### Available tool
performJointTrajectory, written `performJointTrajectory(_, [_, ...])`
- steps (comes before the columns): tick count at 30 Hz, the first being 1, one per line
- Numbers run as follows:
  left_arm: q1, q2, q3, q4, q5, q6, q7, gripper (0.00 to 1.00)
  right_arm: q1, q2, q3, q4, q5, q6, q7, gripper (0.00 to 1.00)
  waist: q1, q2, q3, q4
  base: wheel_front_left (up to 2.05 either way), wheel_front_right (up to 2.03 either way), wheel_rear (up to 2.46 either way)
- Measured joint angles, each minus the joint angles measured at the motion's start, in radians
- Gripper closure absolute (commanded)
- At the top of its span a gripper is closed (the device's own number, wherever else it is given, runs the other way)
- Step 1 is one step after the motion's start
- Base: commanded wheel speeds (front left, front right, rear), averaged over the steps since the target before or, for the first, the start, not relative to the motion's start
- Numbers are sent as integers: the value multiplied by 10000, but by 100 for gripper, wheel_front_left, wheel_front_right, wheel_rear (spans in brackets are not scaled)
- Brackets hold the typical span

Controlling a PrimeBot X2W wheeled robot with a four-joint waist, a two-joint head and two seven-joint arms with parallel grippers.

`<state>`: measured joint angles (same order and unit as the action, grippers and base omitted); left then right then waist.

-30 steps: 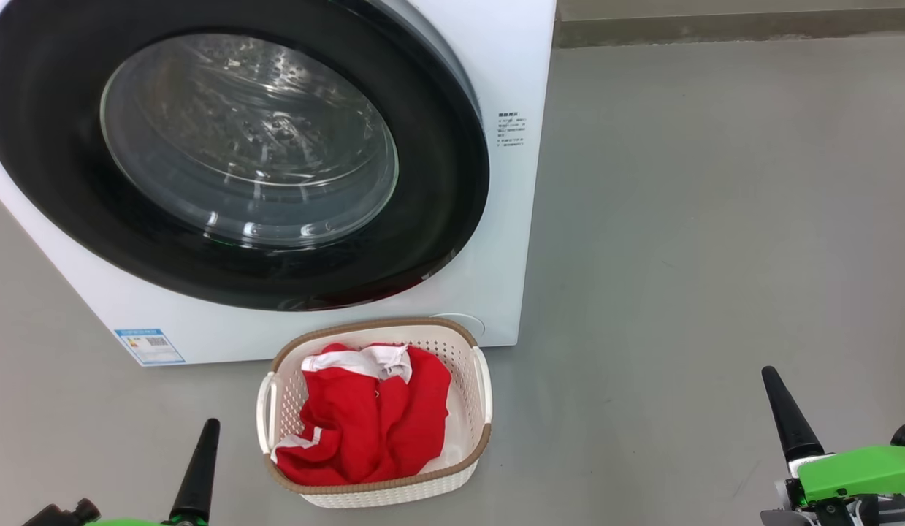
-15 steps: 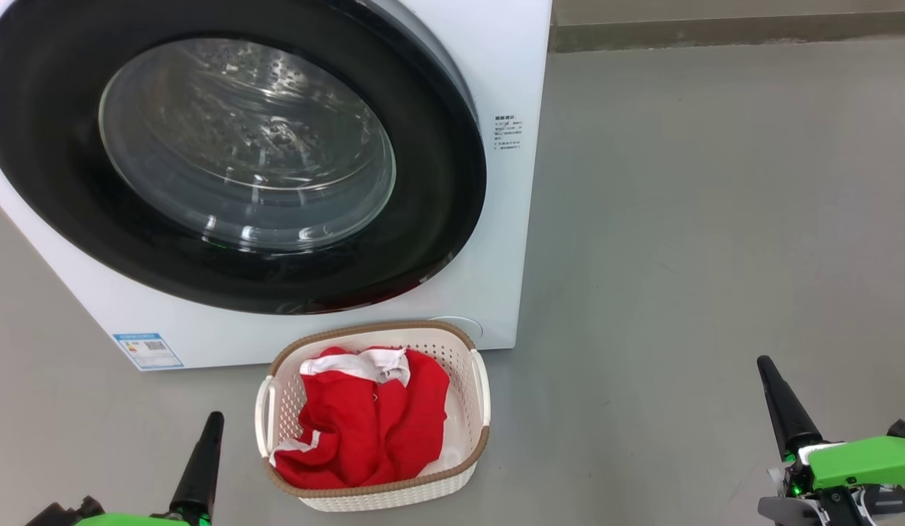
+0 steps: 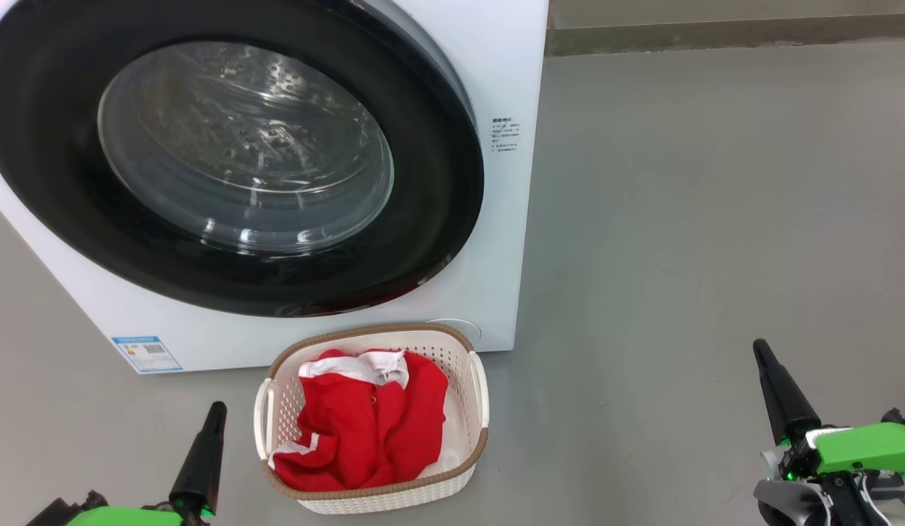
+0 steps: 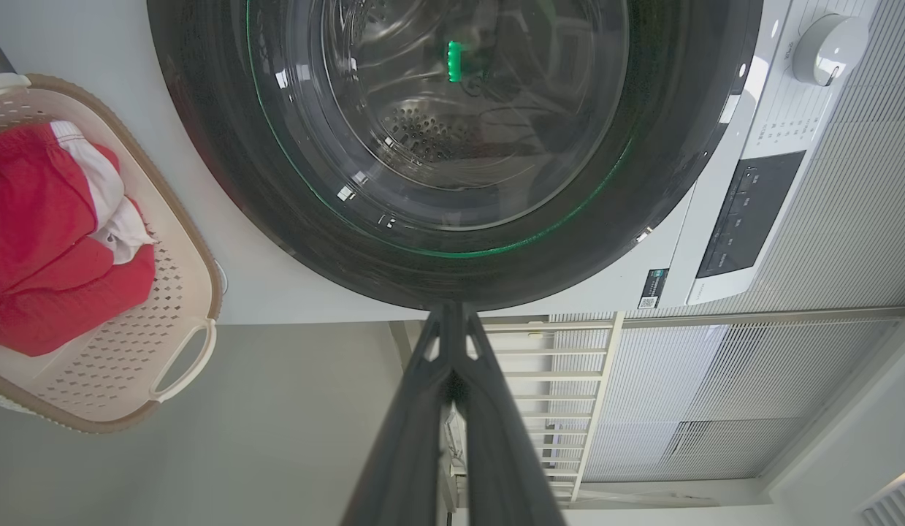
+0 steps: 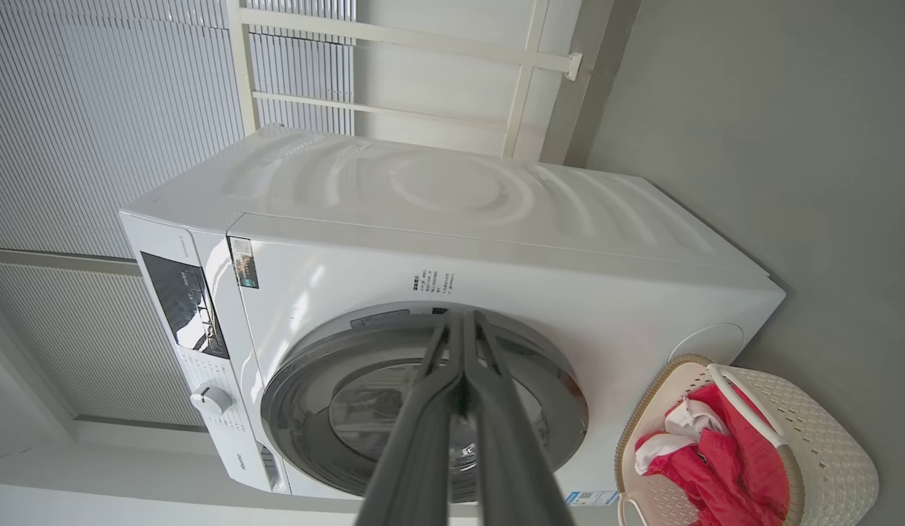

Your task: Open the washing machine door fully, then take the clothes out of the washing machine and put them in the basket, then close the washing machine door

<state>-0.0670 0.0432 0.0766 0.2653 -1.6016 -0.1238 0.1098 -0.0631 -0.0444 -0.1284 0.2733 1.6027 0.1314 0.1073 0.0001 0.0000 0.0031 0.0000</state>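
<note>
The left gripper (image 3: pixel 209 431) hangs low at the lower left of the head view with its two dark fingers pressed together on nothing; in its own wrist view the fingers (image 4: pixel 434 409) meet at their tips, which point at the bottom edge of the washing machine door (image 4: pixel 671 146). The right gripper (image 3: pixel 768 369) sits at the lower right, well apart from the machine, its fingers also pressed together and holding nothing. The washing machine (image 3: pixel 507 66) is a large white front loader standing on a plain grey floor (image 3: pixel 715 219). Its round door, with a wide glossy black rim and a clear glass bowl, lies shut against the front, and the perforated steel drum (image 3: pixel 262 109) shows through the glass. A small blue label sticker (image 3: pixel 145 353) is at the machine's lower front corner. A round control knob (image 4: pixel 825 45) and a dark panel (image 4: pixel 748 212) sit along its top. A white rail frame (image 5: pixel 525 55) and a slatted wall (image 5: pixel 94 109) stand behind it. The cream basket (image 3: pixel 379 330) rests on the floor just in front of the machine, below the door, between the two grippers and nearer the left one. The red clothes (image 3: pixel 364 431) with white trim lie bunched inside the basket.
</note>
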Motion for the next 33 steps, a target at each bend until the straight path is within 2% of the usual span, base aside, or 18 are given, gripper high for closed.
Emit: performJointTrajectory(33, [0, -6, 12, 0, 0, 0, 0, 100, -35, 23, -8, -2, 2, -2, 0, 100, 0, 0, 0, 0, 0, 0, 0])
